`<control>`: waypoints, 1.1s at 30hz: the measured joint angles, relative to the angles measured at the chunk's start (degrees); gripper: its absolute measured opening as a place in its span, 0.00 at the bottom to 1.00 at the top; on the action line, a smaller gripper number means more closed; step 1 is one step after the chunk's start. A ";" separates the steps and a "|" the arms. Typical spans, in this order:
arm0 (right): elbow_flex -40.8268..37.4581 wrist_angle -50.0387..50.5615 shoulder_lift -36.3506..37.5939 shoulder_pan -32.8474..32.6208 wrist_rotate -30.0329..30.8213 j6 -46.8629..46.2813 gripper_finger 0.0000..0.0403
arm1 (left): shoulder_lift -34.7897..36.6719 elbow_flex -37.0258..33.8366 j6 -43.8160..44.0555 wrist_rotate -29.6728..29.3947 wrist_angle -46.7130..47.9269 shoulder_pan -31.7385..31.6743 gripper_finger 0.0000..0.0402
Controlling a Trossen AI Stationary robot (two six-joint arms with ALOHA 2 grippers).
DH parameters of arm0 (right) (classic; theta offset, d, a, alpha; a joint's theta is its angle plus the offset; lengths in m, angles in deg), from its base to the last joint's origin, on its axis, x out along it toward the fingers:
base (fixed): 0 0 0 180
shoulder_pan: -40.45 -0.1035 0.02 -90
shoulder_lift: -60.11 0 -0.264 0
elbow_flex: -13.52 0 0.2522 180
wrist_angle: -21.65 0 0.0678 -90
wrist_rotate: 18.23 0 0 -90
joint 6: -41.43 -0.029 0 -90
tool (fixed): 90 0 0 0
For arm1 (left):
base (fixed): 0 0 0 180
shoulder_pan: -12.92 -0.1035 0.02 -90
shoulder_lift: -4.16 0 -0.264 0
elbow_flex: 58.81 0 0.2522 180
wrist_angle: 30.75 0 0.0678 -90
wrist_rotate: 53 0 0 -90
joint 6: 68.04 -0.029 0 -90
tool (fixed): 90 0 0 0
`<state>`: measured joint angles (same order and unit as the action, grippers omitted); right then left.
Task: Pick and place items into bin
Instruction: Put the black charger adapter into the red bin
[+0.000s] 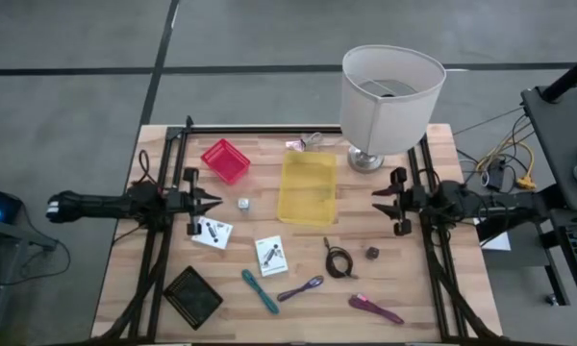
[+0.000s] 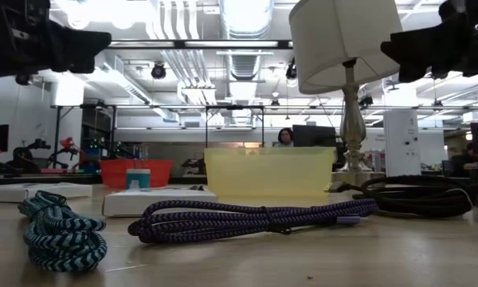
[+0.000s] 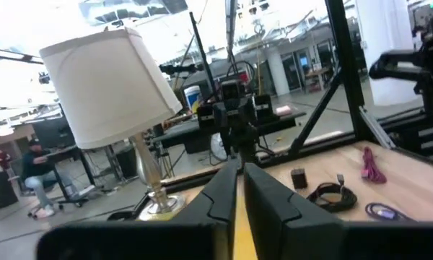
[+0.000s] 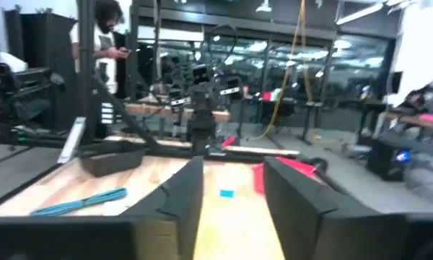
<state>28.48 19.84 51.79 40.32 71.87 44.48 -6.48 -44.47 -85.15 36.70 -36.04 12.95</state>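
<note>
Open lane between the arms, crowded front half

The left gripper (image 1: 214, 202) and right gripper (image 1: 376, 203) face each other across the table — between them only the small grey cube (image 1: 243, 204) and the open-topped yellow bin (image 1: 307, 186). The lamp (image 1: 389, 91) stands tall just beside the bin's far right corner, blocking that side from above. The red basket (image 1: 225, 160) sits left of the bin. Nearer the front, white cards (image 1: 212, 232), black cable (image 1: 340, 260) and slim coloured cable bundles lie apart — bare wood shows between them.
</note>
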 joint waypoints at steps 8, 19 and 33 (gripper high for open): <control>2.92 1.31 -6.35 -0.01 -1.76 -7.92 0.53 | -1.63 0.11 0.05 0.02 -5.14 -0.02 0.27; 10.40 13.14 -16.85 -2.75 -1.50 -20.44 0.53 | -1.67 0.02 0.18 0.07 -4.94 -0.02 0.33; 22.15 33.29 -32.21 -13.54 4.43 -37.34 0.53 | -1.58 0.02 0.18 0.15 -4.96 -0.02 0.34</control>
<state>50.63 53.13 19.58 26.78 76.30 7.14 -8.07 -44.45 -84.97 36.86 -41.01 12.93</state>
